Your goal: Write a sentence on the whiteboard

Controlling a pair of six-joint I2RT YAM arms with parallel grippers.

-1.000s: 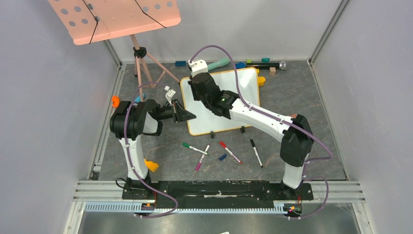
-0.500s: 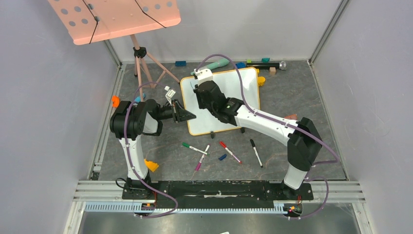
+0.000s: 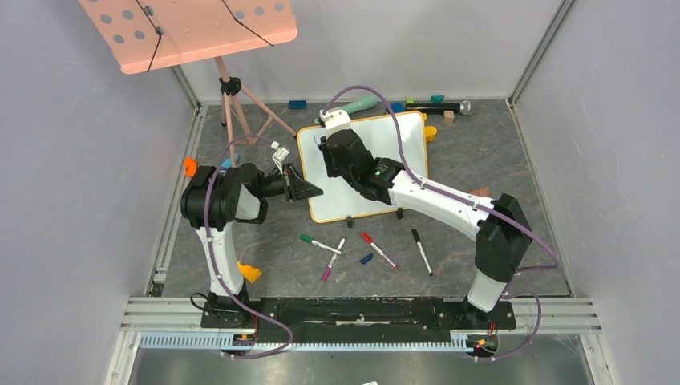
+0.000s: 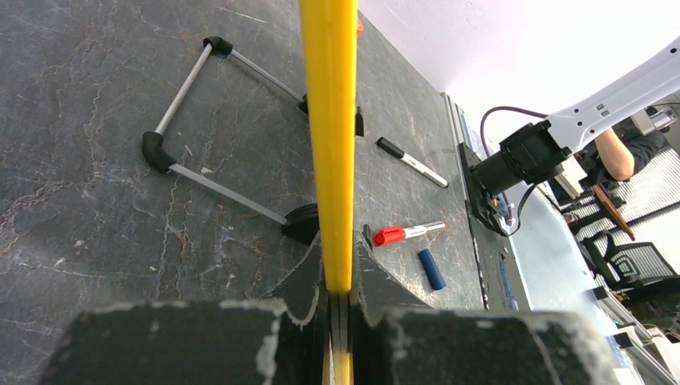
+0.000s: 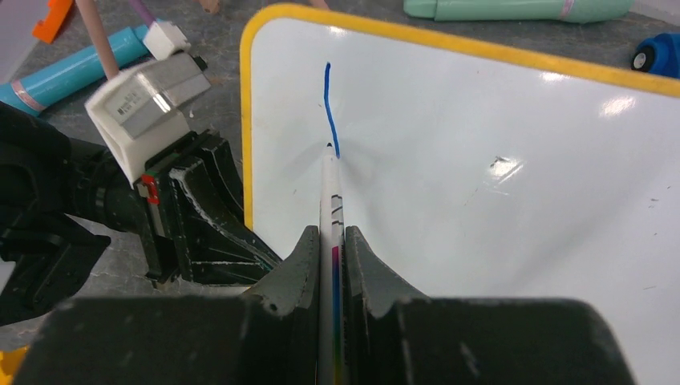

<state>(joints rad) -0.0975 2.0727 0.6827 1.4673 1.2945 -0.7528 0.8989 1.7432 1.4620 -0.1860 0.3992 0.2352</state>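
Writing, barely started imo | right jaws clenched on marker [image 5: 331, 196], pointing straight out, tip touching whiteboard [image 5: 497, 208] at blue stroke's [image 5: 329, 100] lower end, far-left corner; remaining space lies rightward | left jaws clamped on yellow frame [image 4: 333, 120], left edge; board propped on tabletop [image 3: 481, 160]

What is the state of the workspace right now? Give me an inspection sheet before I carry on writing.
Surface: dark marbled table.
Job's things: whiteboard stands on its feet; sentence is one blue stroke so far.
Clutter: loose markers and a blue cap before the board; microphone and blocks at the far edge.
Grippers: left gripper shut on the board's yellow frame; right gripper shut on a marker, tip on the board.
Cables: purple cable arcs over the board.
Surroundings: pink music stand, grey walls.
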